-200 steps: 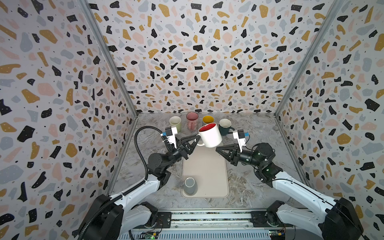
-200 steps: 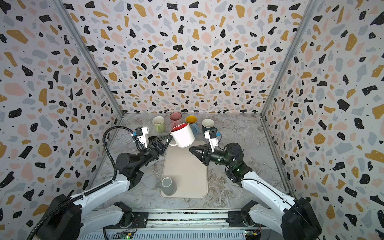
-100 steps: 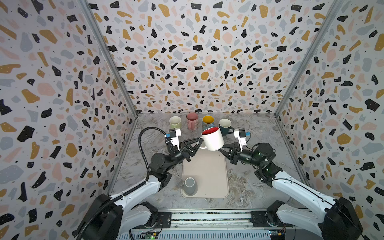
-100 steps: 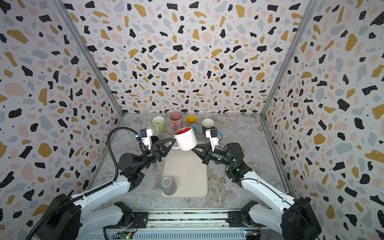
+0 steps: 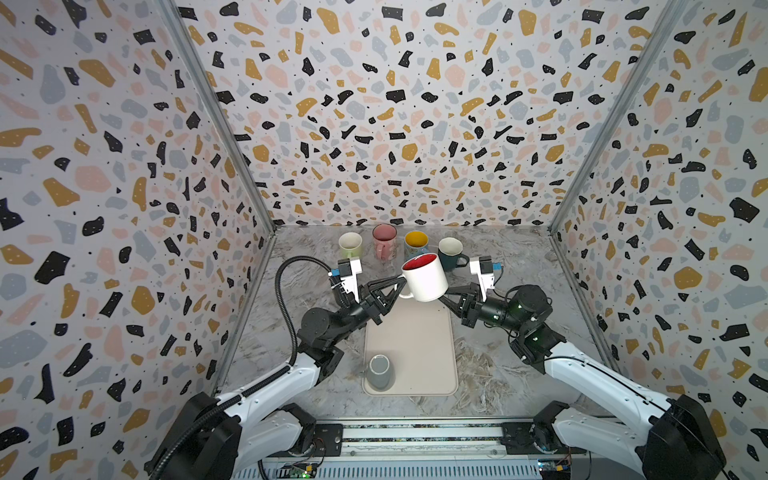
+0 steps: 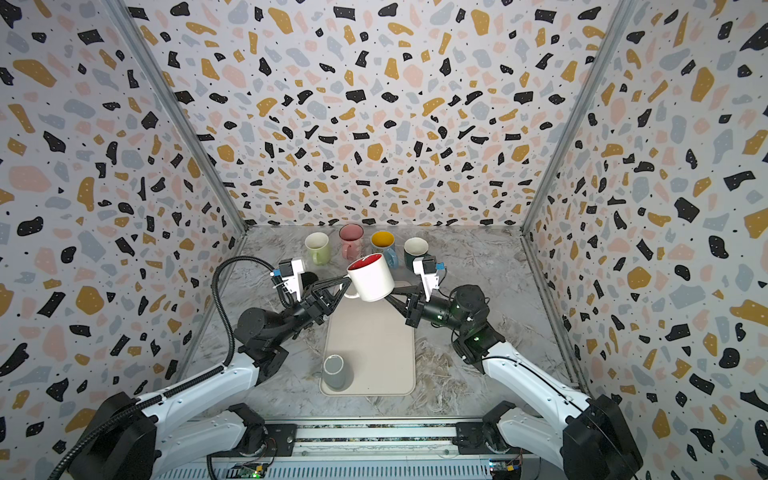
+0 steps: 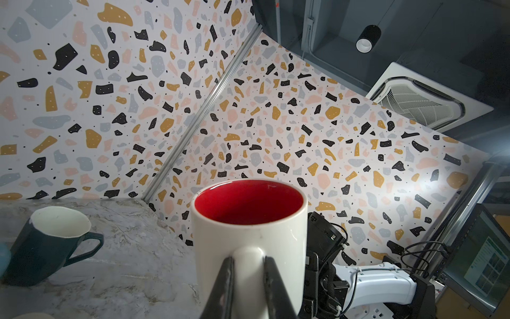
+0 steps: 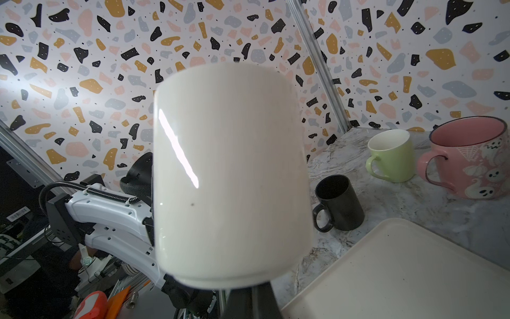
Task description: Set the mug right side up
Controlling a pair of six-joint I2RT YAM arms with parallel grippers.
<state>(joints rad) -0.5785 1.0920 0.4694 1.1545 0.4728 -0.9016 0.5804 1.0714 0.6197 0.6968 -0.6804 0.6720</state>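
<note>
The white mug [image 5: 424,277] (red inside) hangs in the air above the far end of the tray [image 5: 415,345]. Its mouth is up and tipped slightly, and its handle points left. The left end effector [image 5: 400,286] grips that handle: in the left wrist view its two fingers [image 7: 225,287] press on either side of it. The right end effector [image 5: 447,296] reaches in from the right with its jaws closed. Its tips are at the mug's lower right edge by the base, and whether they touch it cannot be told.

A grey cup [image 5: 380,371] stands on the near left corner of the tray. Four mugs stand in a row along the far side of the bench [image 5: 498,374]. From left to right they are a green mug [image 5: 350,245], a pink mug [image 5: 384,242], a blue mug [image 5: 416,245] with a yellow inside, and a dark teal mug [image 5: 451,254]. A black mug [image 8: 338,203] stands on the bench just left of the tray's far end, nearer than the green mug.
</note>
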